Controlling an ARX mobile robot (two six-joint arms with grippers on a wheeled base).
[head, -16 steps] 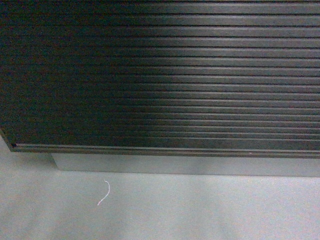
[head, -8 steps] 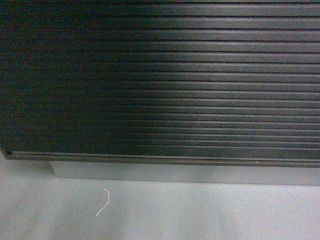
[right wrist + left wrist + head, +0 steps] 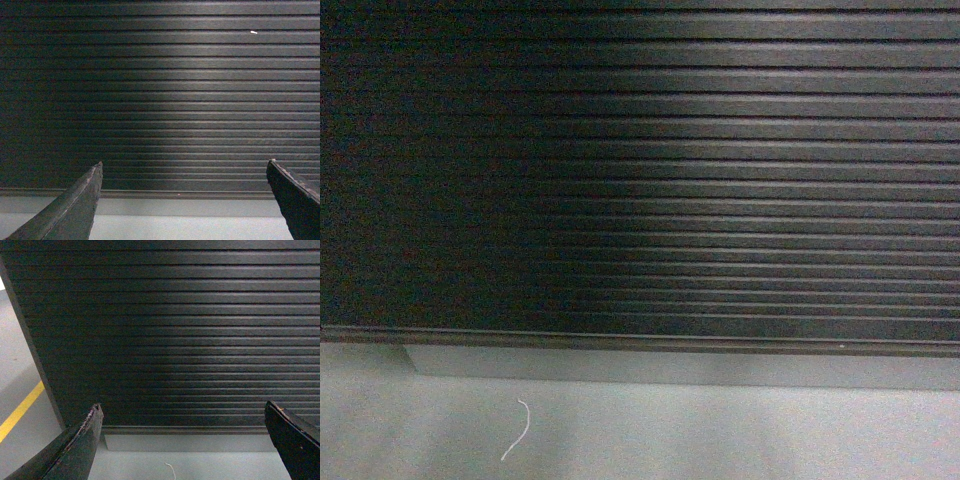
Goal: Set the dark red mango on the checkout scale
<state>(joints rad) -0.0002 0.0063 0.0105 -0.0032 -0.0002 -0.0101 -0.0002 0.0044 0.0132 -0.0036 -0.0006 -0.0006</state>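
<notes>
You are facing the checkout (image 3: pixel 650 170) head-on: its black front of horizontal ribbed slats fills nearly all of the head view, brighter toward the right, darker at the left. Only this front shows; the top of the bench is out of frame, so neither the scale nor the dark red mango can be seen in any view. Below the slats runs the grey plinth (image 3: pixel 670 368), set back slightly, and below that the pale grey floor (image 3: pixel 740 440).

Your left gripper (image 3: pixel 182 440) stands wide open with nothing between its dark fingers (image 3: pixel 82 445), pointed at the slats near the checkout's left corner. Your right gripper (image 3: pixel 182 200) is likewise spread wide and empty, aimed at the slat front further right.

On the floor near the plinth, left of centre, lies a thin curled white thread (image 3: pixel 517 432). A yellow floor line (image 3: pixel 20 410) runs past the checkout's left end in the left wrist view.
</notes>
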